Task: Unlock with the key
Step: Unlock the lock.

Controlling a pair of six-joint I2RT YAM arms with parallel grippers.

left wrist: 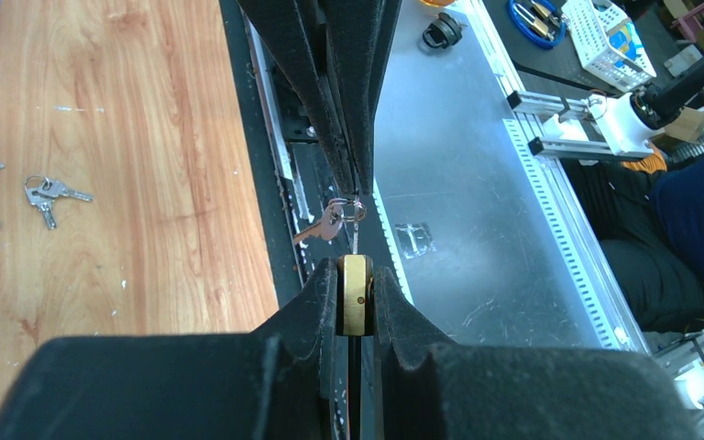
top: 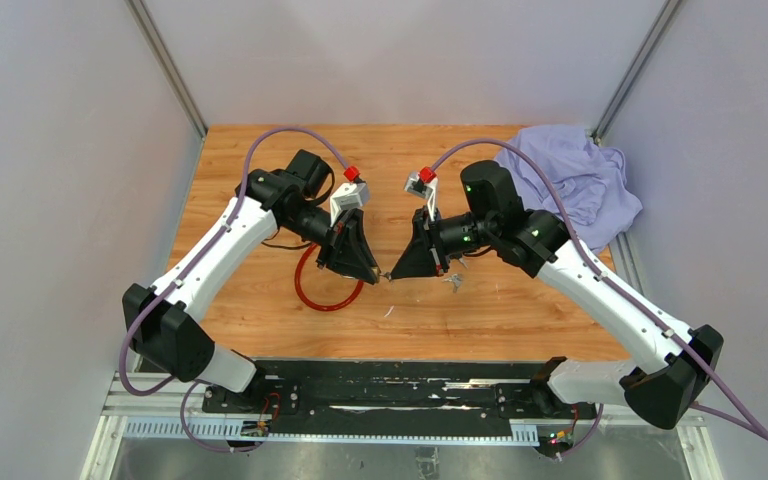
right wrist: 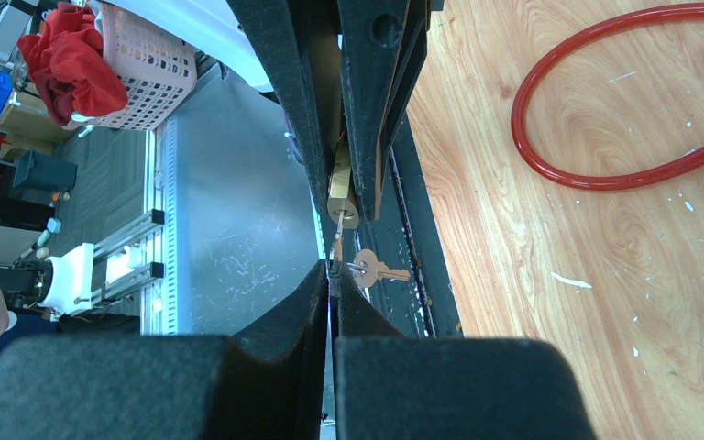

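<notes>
**Right gripper** [right wrist: 332, 271]: black, wedge-shaped foam-faced fingers pressed fully together, pinching a slim silver metal key [right wrist: 337, 236] at their tips. The key's blade runs straight across to the base of a small brass padlock [right wrist: 342, 197], a rounded, polished yellow block. A flat copper-coloured key [right wrist: 381, 271] hangs loose beside the tips from a thin wire ring [left wrist: 355, 207].

**Left gripper** [left wrist: 357, 275]: matching black fingers, nearly closed, clamping the brass padlock by its two flat faces. In the top view the two grippers meet tip to tip above the near middle of the table, so the padlock and key are held in the air, clear of the surface.

**Surface:** a varnished wooden table top [top: 260, 170] with pronounced orange grain and scattered pale flecks. A glossy red tube [top: 300, 292] lies on it in a loop beneath the left arm. A small bunch of silver keys [top: 453, 281] lies beneath the right gripper. A crumpled lilac cloth [top: 575, 180] fills the far right corner.

**Surroundings:** a black mounting rail [top: 380, 385] on a ribbed aluminium frame carries both arm bases. Plain pale-grey panels with metal corner posts enclose the table.
</notes>
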